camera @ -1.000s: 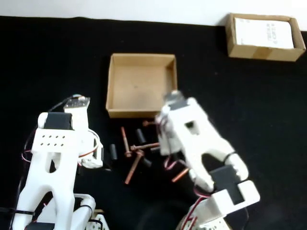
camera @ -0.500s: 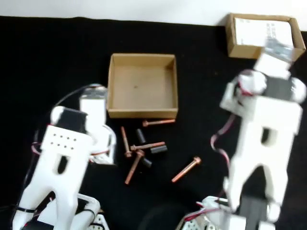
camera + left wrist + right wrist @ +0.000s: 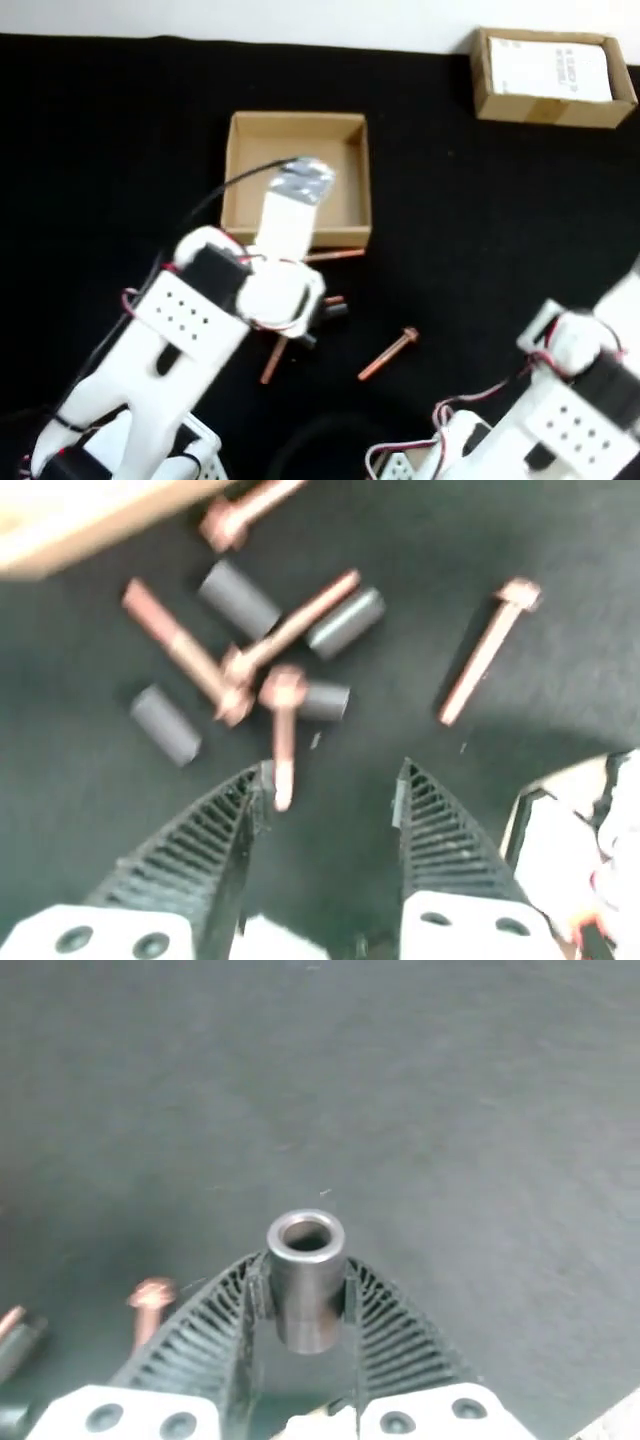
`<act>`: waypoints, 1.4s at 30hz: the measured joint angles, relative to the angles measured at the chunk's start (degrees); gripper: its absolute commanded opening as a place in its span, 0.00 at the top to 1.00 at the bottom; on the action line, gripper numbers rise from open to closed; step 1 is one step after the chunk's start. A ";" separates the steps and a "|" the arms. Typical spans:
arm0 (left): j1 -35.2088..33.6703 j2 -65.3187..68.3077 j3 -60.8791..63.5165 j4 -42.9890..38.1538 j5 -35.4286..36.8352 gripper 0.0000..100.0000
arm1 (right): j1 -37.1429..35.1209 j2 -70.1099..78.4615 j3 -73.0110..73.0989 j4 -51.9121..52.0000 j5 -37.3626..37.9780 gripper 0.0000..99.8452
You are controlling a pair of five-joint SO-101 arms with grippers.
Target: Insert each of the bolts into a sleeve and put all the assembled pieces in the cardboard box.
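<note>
The left hand (image 3: 325,800) hangs over the loose parts on the black bench (image 3: 120,120), its two ribbed fingers (image 3: 215,830) spread apart with nothing between them. Just past the fingertips lies a cluster of copper bolts (image 3: 283,730) and dark grey sleeves (image 3: 238,600). Three bolts meet near their heads, one pointing its shank toward one of the fingers. Four sleeves lie on their sides around them, two right against the crossed bolts. Another bolt (image 3: 330,256) lies along the front wall of the cardboard box (image 3: 228,175), which stands open just beyond the cluster. A lone bolt (image 3: 388,353) lies apart from the rest, on the side toward the right arm (image 3: 575,400). In the high view the left arm (image 3: 190,330) stretches over the cluster, its wrist end above the front edge of the cardboard box. The right hand (image 3: 305,1305) pinches one sleeve (image 3: 305,1250) between its fingers, held upright with the open bore facing the wrist camera, over bare bench; a blurred bolt head lies off to one side. A smaller box (image 3: 480,70) holding a white sheet (image 3: 550,65) stands at the far right corner of the bench, well apart from the parts
</note>
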 measured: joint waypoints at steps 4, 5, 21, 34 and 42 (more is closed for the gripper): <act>6.42 6.42 0.00 -4.48 -3.43 0.80 | 7.82 -7.91 9.85 -4.84 4.40 0.99; 7.82 8.44 -0.09 -5.54 -3.60 0.80 | 9.49 -9.49 11.96 -5.98 5.45 0.99; 18.37 39.56 -17.67 -12.92 -3.78 0.80 | 30.15 -17.58 45.63 -44.66 16.00 0.99; 18.46 48.09 -22.07 -12.92 1.58 0.80 | 30.24 -17.58 52.40 -55.12 19.96 0.99; 18.46 48.26 -22.07 -12.66 6.51 0.80 | 28.31 -17.58 52.48 -55.12 20.04 0.99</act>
